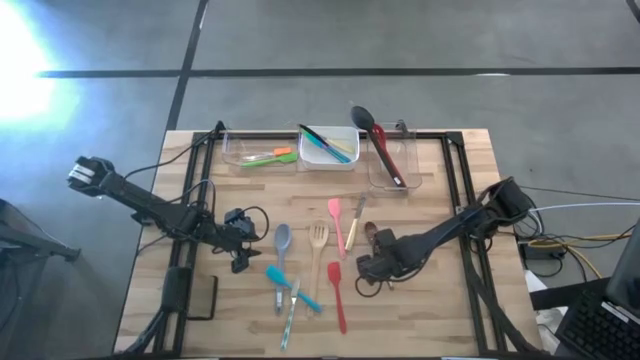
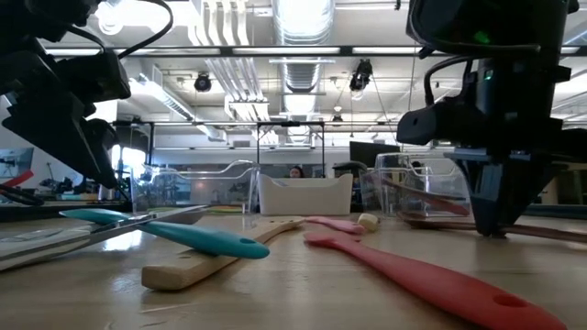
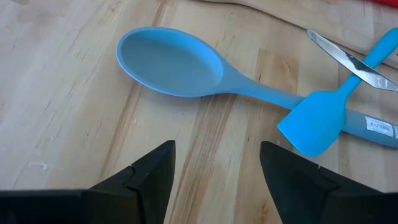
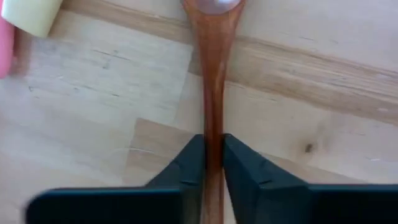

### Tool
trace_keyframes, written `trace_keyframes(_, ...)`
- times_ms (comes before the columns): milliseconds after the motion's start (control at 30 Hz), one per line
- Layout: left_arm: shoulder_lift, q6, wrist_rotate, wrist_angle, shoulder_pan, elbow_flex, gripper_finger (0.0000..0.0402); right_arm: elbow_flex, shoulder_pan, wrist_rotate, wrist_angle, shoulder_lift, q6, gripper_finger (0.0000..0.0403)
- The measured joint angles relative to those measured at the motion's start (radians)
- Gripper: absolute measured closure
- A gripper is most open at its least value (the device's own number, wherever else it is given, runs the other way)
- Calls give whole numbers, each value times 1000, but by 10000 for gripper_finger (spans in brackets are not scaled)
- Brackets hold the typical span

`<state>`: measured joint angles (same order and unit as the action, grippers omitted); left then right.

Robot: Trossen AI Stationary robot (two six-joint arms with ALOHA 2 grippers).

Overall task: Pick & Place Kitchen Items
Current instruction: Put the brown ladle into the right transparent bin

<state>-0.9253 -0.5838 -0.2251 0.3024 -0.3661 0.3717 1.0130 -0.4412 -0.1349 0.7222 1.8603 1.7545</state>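
On the left of the table (image 1: 140,290) the left gripper (image 3: 214,171) hangs low over the wood with its fingers spread and nothing between them; a grey-blue spoon (image 3: 186,65) lies just ahead of it, its handle running under a teal spatula (image 3: 314,121). In the high view this arm sits beside the loose cluster at the table's middle: the spoon, a wooden fork (image 1: 319,240), a pink spatula (image 1: 335,213) and a red spatula (image 1: 337,290), all flat on the wood.

Along the far edge stand three tubs: a clear tub (image 1: 258,150) holding green and orange utensils, a white tub (image 1: 328,147) with teal ones, and another clear tub (image 1: 390,160) with a black ladle (image 1: 365,118) and a red utensil.

To the right, the right gripper (image 4: 213,168) is down at the table surface, its fingers pressed onto the slim handle of a brown wooden spoon (image 4: 213,74), pinching it from both sides.

The step in hand looks like the pickup of that spoon. To do it well, the grip should stay square across the handle, the lift should go straight up so the bowl end does not drag the cream-handled utensil (image 4: 31,15) lying near it, and the carry should clear the tub walls before release
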Motion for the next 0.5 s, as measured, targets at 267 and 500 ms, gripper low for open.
trace_keyframes(267, 0, 0, 0, 5, 0, 0, 165, 20, -4, 1, 31, -7, -6, 384)
trace_keyframes(500, 0, 0, 0, 5, 0, 0, 165, 140, -23, 45, 213, -36, -50, 388)
